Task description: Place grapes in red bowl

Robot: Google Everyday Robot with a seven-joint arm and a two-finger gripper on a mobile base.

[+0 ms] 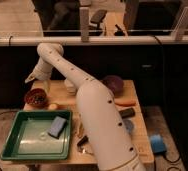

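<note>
Wooden table before a dark wall; glass partition above

Table with green tray, purple bowl, red bowl near jaws.

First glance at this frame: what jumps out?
The big white arm sweeping up the middle of the view, its gripper hanging over the red bowl at back left, dark grapes seemingly inside. Then the green tray at front left, a blue block in it.

Green tray, blue sponge, purple bowl
</note>
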